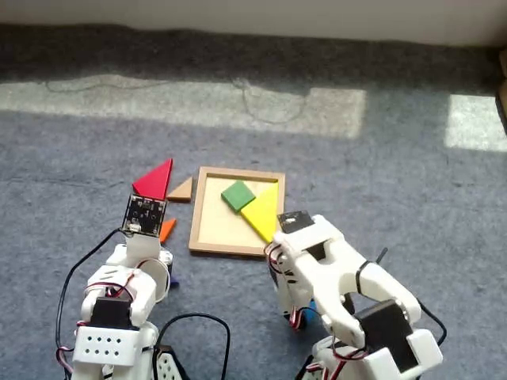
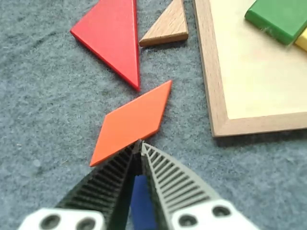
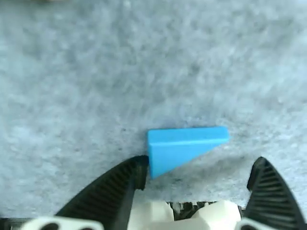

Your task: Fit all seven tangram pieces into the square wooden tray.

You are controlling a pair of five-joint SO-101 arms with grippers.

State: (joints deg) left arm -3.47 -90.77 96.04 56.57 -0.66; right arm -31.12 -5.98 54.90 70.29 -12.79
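The square wooden tray (image 1: 226,250) is laid flat on the grey carpeted surface (image 1: 396,182), and all places below are given from it. Two pieces are seated inside it. The green square (image 1: 238,195) is set in the far half near the middle. The yellow triangle (image 1: 263,210) is laid against the right wall, with one edge touching the green square.

Three pieces are laid out beyond the tray's left wall. The small wooden triangle (image 1: 182,190) is found just beside the far left corner, and the red triangle (image 1: 154,180) is placed just past it, farther from the tray. The orange parallelogram (image 1: 167,229) is laid flat near the near left corner, apart from the wall.

The left pincer (image 2: 139,146) is seen fully closed, its two fingers pressed together with nothing gripped between them. The joined tips are set at the edge of the orange parallelogram that faces away from the tray's far side; whether that edge is actually touched cannot be told. A dark blue piece (image 2: 141,206) is glimpsed on the surface under the closed fingers, and its shape cannot be made out.

The right pincer (image 3: 201,165) is spread wide over the surface, nearer than the tray's near right corner. The light blue triangle (image 3: 187,143) is laid flat between the spread fingers, close to one and well apart from the other, and it is not grasped.
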